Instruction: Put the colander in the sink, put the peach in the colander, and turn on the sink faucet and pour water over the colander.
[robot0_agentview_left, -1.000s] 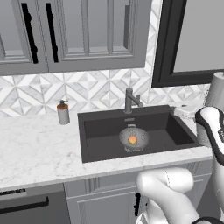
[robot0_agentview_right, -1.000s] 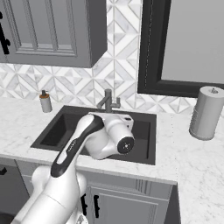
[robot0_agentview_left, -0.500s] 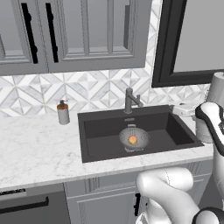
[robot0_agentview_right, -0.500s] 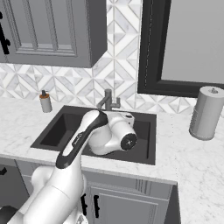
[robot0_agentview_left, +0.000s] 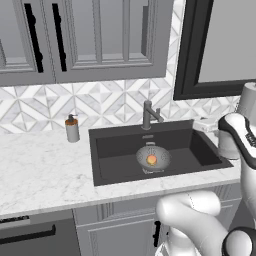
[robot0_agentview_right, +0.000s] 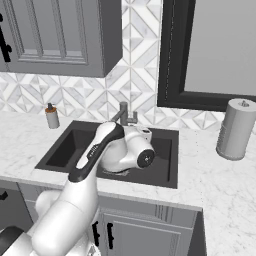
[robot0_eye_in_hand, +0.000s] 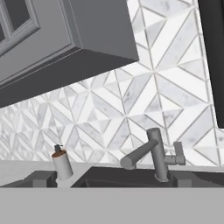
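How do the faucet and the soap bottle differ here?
The sink faucet is all grey metal with an angled spout and side lever; the soap bottle is a plain cylinder with a brown pump top. The sink faucet stands behind the sink, the soap bottle off to its side. Both stand upright.

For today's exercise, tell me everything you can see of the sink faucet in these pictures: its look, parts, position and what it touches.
The sink faucet is a short upright post of grey brushed-looking metal, standing at the middle of the back rim of the sink, in front of the tiled wall. An angled spout leaves its top and slopes down over the basin, towards the colander holding the peach. A small lever sticks out from the post's side. No water stream is visible. Nothing but its base touches it.
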